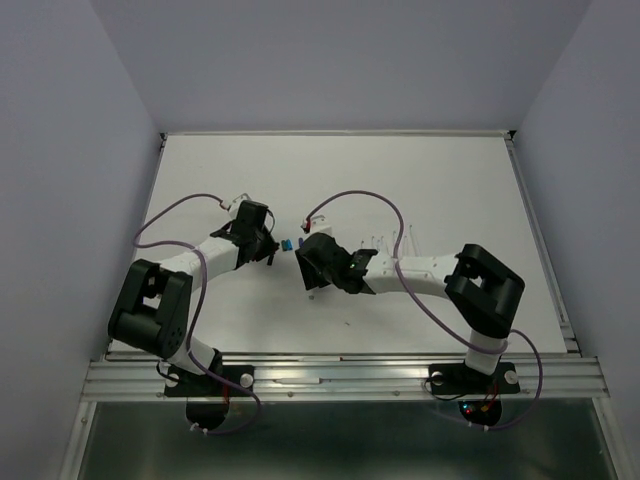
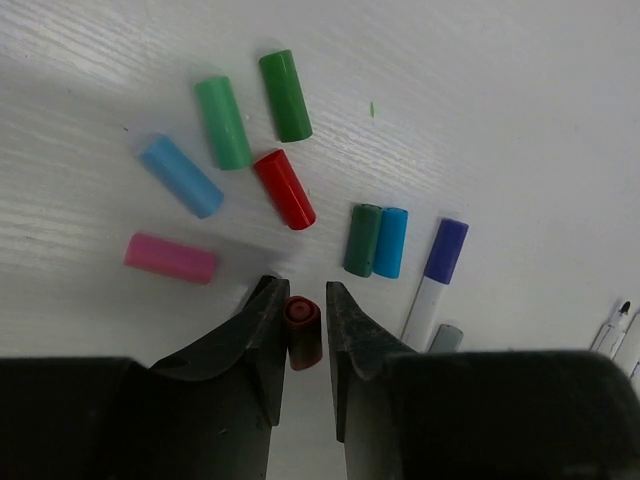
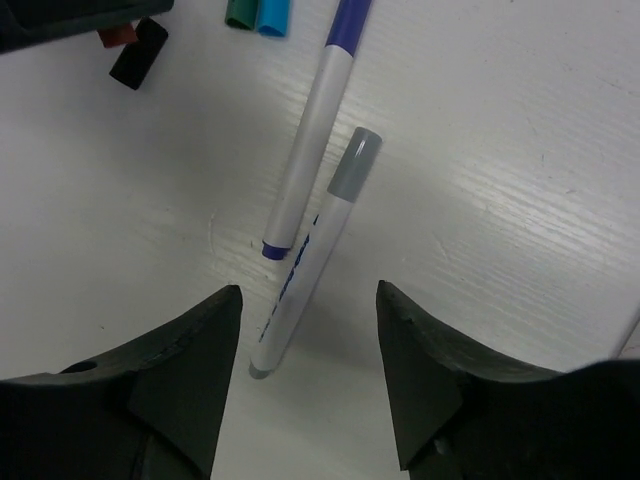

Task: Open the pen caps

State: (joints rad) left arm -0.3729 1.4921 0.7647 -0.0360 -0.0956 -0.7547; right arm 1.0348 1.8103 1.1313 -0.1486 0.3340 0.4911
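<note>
Left gripper (image 2: 302, 290) pinching a dark red cap (image 2: 302, 335), loose caps (image 2: 284, 188) just beyond, right gripper (image 3: 310, 350) spread wide over grey-capped pen (image 3: 305, 280), purple-capped pen (image 3: 312, 130) just left

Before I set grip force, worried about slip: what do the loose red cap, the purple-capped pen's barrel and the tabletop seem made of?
Loose red cap: smooth plastic, semi-gloss; a soft highlight runs along it. Purple-capped pen's barrel: probably white plastic, satin sheen. Tabletop: matte white, fine grain lines, perhaps laminate or painted wood.
</note>
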